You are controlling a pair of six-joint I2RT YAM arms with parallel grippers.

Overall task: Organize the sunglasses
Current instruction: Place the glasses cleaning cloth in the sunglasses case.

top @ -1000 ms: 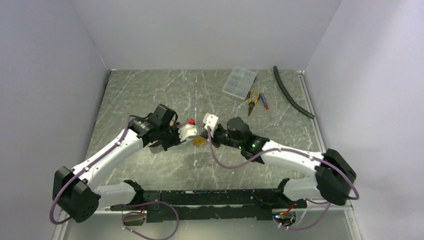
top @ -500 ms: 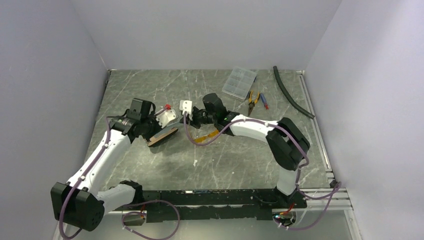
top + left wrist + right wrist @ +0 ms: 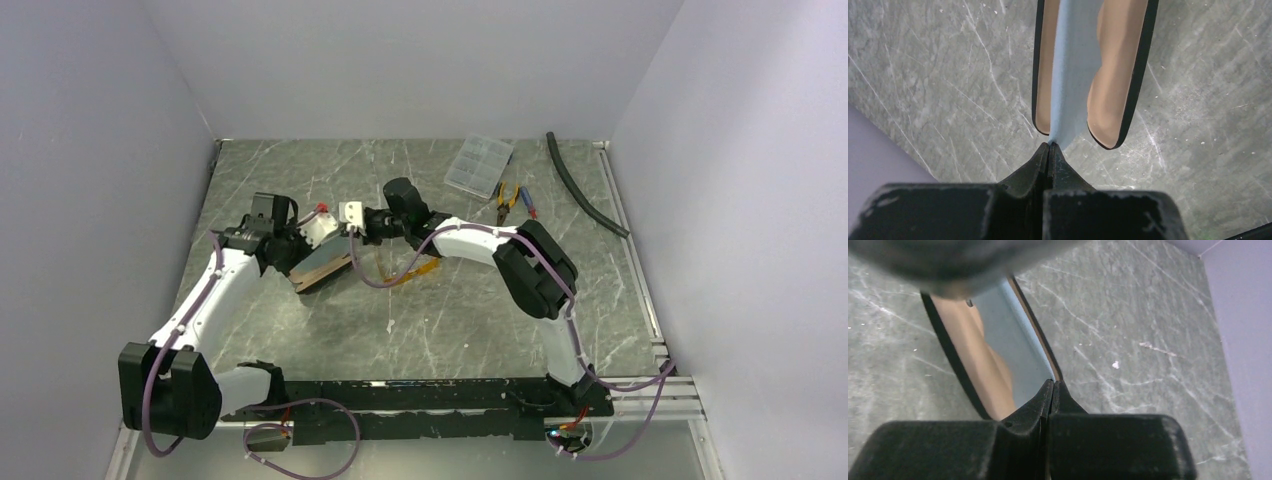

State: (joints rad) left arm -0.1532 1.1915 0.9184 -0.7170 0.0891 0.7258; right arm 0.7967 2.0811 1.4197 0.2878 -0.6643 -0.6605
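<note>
Orange sunglasses (image 3: 427, 267) lie on the table (image 3: 450, 330), apart from both jaws.
They sit at 3 o'clock from the open tan-and-black glasses case (image 3: 1118, 75), crossed by a purple cable (image 3: 385, 283). The left gripper (image 3: 1049, 146) is clenched on a pale-blue strip (image 3: 1075, 65). The right gripper (image 3: 1053, 382) is pressed closed, tips holding the pale-blue strip. Pliers (image 3: 507, 203), a parts box (image 3: 478, 165) and a hose (image 3: 583, 190) lie toward 1 o'clock.
</note>
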